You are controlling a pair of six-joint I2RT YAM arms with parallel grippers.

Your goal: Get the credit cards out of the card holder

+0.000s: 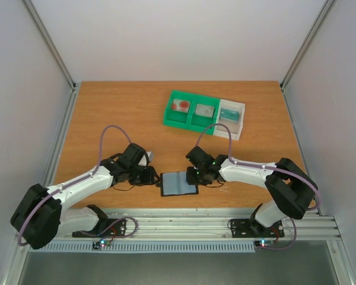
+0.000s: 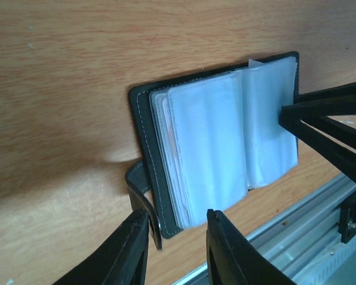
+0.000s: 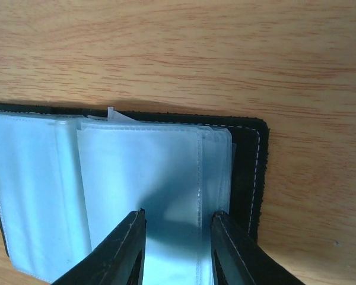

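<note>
Two arms extend inward from a metal rail (image 1: 184, 225) at the near edge of a wooden table (image 1: 118, 113) and converge on the card holder (image 1: 179, 183). It lies open and flat just beyond the rail — black cover down, clear sleeves (image 3: 136, 172) up.

Left gripper (image 2: 178, 215): fingers parted by a narrow gap, straddling the holder's left edge beside its closing strap (image 2: 141, 193). Nothing is seen clamped between them.

Right gripper (image 3: 178, 215): fingers likewise a little apart, set over the right-hand sleeves near the stitched cover margin and casting a shadow on the plastic. In the left wrist view its fingertips (image 2: 296, 116) meet the sleeve at the holder's right side.

A faint pinkish edge shows behind the left-hand sleeves — whether it is a card cannot be told.

Farther back, well apart from the holder and right of centre, a green tray (image 1: 187, 126) and a white tray (image 1: 242, 122) stand touching side by side. Three credit cards (image 1: 204, 111) lie there, one to a compartment:
- a whitish card (image 1: 181, 107) with red marks, in the green tray's left compartment;
- a grey card (image 1: 205, 110), in its right compartment;
- a teal card (image 1: 228, 114), in the white tray.
</note>
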